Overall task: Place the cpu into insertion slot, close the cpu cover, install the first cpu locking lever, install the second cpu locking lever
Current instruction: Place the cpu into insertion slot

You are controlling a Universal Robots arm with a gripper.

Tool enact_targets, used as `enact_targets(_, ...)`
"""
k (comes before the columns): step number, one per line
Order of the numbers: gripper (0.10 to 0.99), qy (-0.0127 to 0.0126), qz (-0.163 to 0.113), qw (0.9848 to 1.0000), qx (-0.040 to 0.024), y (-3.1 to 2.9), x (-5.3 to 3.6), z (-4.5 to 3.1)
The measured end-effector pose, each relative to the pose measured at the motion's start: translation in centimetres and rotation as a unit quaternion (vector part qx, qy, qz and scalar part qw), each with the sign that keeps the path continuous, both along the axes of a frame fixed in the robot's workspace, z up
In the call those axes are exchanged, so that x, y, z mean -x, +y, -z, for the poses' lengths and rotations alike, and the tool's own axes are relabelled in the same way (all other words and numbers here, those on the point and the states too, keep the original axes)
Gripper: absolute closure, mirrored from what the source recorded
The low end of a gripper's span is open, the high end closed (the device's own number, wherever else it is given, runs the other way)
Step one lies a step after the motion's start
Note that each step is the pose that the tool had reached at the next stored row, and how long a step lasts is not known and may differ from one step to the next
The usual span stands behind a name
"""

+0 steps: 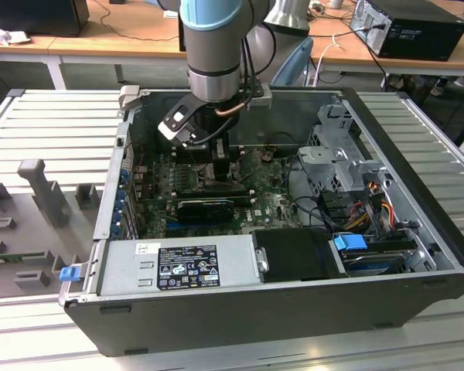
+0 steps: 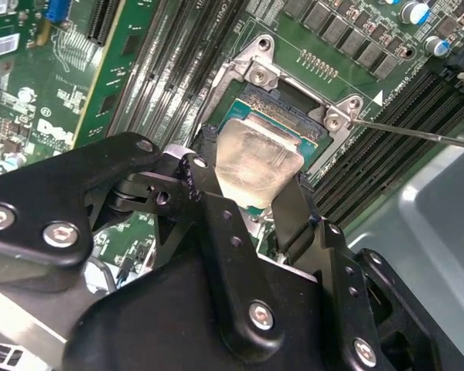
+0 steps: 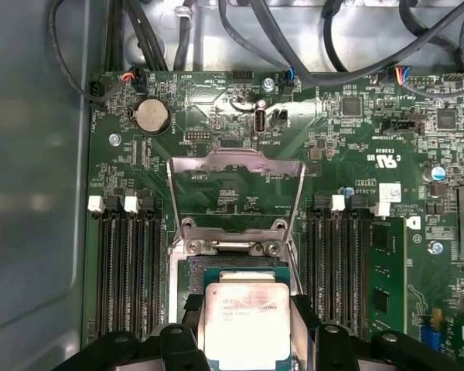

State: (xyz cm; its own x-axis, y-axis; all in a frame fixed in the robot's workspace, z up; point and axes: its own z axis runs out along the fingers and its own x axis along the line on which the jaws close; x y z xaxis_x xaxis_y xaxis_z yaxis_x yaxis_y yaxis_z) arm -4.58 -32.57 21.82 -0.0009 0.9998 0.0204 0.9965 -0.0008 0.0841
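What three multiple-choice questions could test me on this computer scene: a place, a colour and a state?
1. Where is the cpu?
A. On the table outside the case.
B. Held by the gripper at the insertion slot.
C. On a memory slot.
2. What colour is the circuit board?
A. Red.
B. White.
C. Green.
3. How is the cpu cover?
A. Flipped open.
B. Shut over the cpu.
C. Missing.
Answers: B, both wrist views show the gripper flanking the cpu over the insertion slot; C, green shows all around the slot; A, its frame stands back from the slot.
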Motion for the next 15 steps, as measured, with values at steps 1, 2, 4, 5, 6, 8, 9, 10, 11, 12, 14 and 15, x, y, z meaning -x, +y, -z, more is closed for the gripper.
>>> enact_targets(1, 0.557, 0.0, 0.001, 1.0, 0.0, 0.05, 0.02, 0.11)
enact_targets(2, 0.557, 0.0, 0.001, 1.0, 0.0, 0.09, 0.04, 0.19)
enact_targets(4, 0.557, 0.0, 0.002, 1.0, 0.0, 0.16, 0.07, 0.39)
enact_targets(5, 0.557, 0.0, 0.002, 1.0, 0.0, 0.19, 0.08, 0.53)
enact_targets(6, 0.557, 0.0, 0.002, 1.0, 0.0, 0.2, 0.08, 0.63)
enact_targets(8, 0.557, 0.0, 0.002, 1.0, 0.0, 0.24, 0.09, 0.81)
enact_targets(9, 0.557, 0.0, 0.003, 1.0, 0.0, 0.28, 0.09, 0.89)
enact_targets(10, 0.557, 0.0, 0.002, 1.0, 0.0, 0.32, 0.09, 1.01)
enact_targets(11, 0.557, 0.0, 0.003, 1.0, 0.0, 0.37, 0.09, 1.14)
enact_targets(12, 0.557, 0.0, 0.002, 1.0, 0.0, 0.4, 0.09, 1.22)
enact_targets(14, 0.557, 0.0, 0.003, 1.0, 0.0001, 0.51, 0.09, 1.39)
enact_targets(15, 0.557, 0.0, 0.002, 1.0, 0.0001, 0.56, 0.09, 1.45)
